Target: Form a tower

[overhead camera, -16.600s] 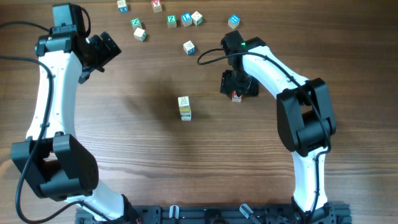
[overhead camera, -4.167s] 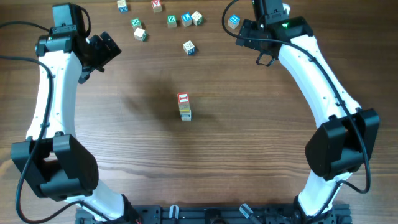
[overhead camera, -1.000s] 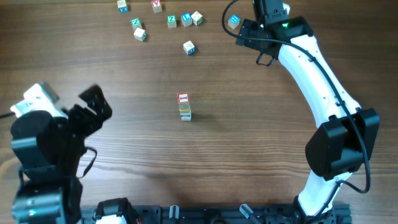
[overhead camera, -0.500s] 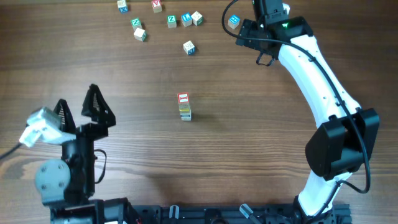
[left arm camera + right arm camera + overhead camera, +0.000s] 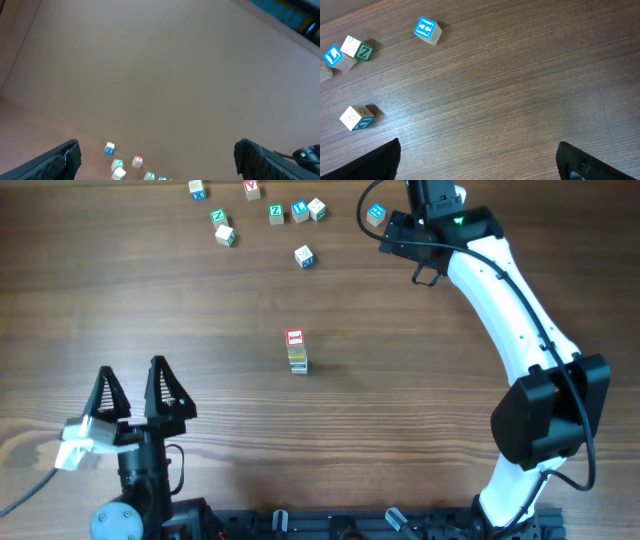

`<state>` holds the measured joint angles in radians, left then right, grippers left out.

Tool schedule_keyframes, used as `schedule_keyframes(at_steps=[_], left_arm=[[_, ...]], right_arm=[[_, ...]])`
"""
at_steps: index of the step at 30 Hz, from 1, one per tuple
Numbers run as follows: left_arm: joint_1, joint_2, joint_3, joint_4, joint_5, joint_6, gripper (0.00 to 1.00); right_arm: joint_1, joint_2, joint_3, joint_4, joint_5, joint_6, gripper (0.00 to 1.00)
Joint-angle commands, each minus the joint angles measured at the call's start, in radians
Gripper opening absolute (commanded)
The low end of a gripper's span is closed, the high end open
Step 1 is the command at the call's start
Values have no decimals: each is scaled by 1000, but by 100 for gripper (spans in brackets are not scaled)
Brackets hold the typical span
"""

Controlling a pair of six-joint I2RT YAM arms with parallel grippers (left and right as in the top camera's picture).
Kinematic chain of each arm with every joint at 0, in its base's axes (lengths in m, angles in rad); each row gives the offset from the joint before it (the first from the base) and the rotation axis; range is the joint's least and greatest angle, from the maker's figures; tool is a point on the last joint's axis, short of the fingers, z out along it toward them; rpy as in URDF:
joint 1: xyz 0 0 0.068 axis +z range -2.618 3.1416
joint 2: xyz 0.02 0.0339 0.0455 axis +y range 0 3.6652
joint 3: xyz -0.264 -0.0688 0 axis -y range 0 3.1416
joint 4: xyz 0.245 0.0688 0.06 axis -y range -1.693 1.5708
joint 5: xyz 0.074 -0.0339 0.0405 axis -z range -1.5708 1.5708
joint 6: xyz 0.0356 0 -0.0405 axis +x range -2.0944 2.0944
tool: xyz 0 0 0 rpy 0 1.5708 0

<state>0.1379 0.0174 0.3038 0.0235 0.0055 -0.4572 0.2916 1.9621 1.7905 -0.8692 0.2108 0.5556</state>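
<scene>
Left arm (image 5: 140, 435) farther back; same tower (image 5: 296, 351)

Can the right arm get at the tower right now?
Probably yes: the right gripper is open and empty, and the tower stands alone on the bare table with nothing crowding it.

- Green "Z" on the side of a block (image 5: 366, 51) near the bench's far edge.
- Blue letter, seemingly "L", on the block just beside it (image 5: 332, 55).
- Green "Z" on another block (image 5: 276, 211) there.
- The mark on top of the tower (image 5: 295, 350) is too small to read.
</scene>
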Motion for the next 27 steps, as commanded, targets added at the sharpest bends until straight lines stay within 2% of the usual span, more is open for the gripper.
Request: schedule_keyframes(at_steps=[1,7,27], left_arm=[[-1,-14,-25,49,-6,8,100],[-8,-14,-38,36,-6,8,100],[-11,-14,-270,60,-6,8,100]], right_arm=[[2,11,0,2,14,-5,100],[2,11,0,2,14,-6,100],[2,11,0,2,14,-6,100]])
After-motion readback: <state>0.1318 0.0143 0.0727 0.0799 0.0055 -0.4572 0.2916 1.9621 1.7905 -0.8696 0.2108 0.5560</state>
